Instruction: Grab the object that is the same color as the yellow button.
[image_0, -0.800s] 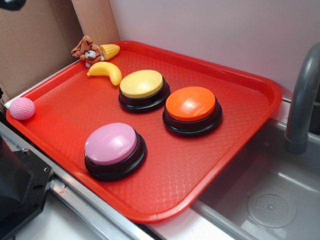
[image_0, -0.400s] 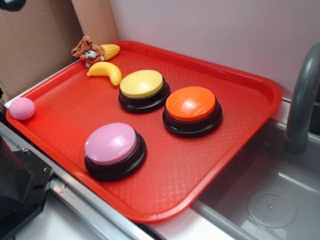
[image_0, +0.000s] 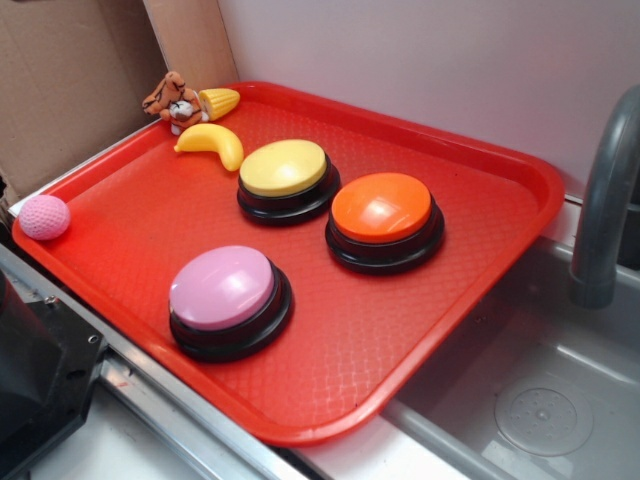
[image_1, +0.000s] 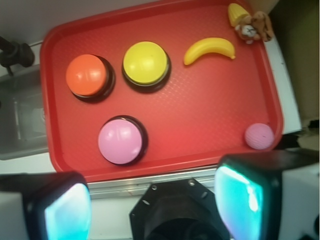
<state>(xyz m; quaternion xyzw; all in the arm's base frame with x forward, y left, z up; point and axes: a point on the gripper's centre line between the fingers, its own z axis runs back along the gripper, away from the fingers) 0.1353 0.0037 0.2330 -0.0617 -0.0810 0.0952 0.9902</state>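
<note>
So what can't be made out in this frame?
- Fingers: the wrist view's bottom edge cuts off the ends nearest the camera; the side view shows none.
- Corn: partly hidden behind the tiger in both views.
- Banana: underside unseen.
- Faucet: top cut off by the frame edge.

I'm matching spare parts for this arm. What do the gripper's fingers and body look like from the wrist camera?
The gripper has two blocky fingers with black edges and glossy teal-tinted inner faces. The black, angular piece with small screws seen between them is a mount on the table, not part of the gripper. White parts show at the outer corners. No cables or markings are visible.
</note>
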